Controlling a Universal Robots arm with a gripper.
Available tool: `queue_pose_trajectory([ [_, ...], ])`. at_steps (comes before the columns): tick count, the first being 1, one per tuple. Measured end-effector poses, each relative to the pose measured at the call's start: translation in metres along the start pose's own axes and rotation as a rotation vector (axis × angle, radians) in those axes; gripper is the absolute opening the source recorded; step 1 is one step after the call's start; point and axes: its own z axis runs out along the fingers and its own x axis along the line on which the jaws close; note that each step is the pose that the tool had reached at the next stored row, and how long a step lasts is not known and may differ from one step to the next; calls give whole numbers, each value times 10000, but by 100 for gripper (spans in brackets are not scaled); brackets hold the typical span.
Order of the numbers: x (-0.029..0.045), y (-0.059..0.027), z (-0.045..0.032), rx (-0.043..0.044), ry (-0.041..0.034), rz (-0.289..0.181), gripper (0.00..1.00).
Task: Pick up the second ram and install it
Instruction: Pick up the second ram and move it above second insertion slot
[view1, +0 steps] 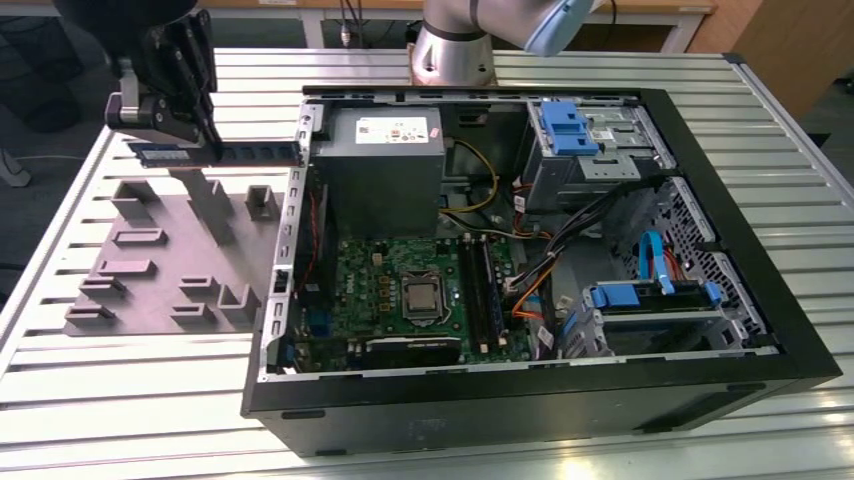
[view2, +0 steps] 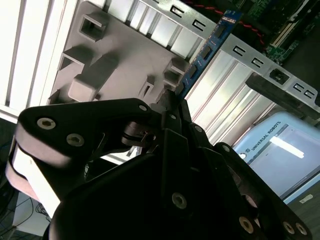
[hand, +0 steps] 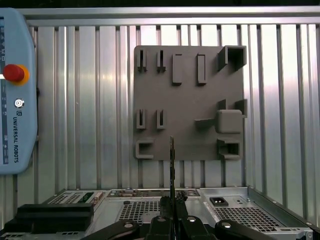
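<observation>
Your claw (view1: 171, 148) is clamped narrow on the memory stick (view1: 227, 152) and holds it up in the air, off the grey tray (view1: 140, 265). In the exterior view this is at the exterior view's left, outside the open computer case (view1: 534, 400). The stick lies level, with its long edge horizontal. It is pinched near its middle between the fingers and one end reaches toward the case's side wall. You cannot tell from here whether that end touches the wall.

In the first wrist view you see the stick (hand: 172, 160) edge-on, a thin dark line running out from the claw (hand: 172, 202). The tray (hand: 185, 100) lies flat on the slatted metal table (hand: 90, 100) beyond it. The tray's upright holders and pockets show nothing in them. The pendant (hand: 15, 115) with its red button (hand: 13, 73) lies on the table beside the tray.

In the second wrist view the stick (view2: 206, 47) juts out past the black body of the claw (view2: 176, 100) — a blue-green strip with dark chips, angled across the tray's corner (view2: 115, 60) toward the case's metal edge (view2: 280, 80).

Inside the case the green board (view1: 387, 280) lies flat, with the processor socket (view1: 422, 296) near its middle. The long black slots (view1: 481, 295) run just beside the socket. They are well apart from the stick, with the case wall and the grey power box (view1: 380, 150) in between.
</observation>
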Motion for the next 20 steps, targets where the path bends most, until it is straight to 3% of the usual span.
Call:
queue_pose_trajectory([
  [1,0,-6,0,0,0,0,14],
  [2,-3,-83,-1,-1,-1,0,14],
  [20,-7,-181,-3,0,-1,0,14],
])
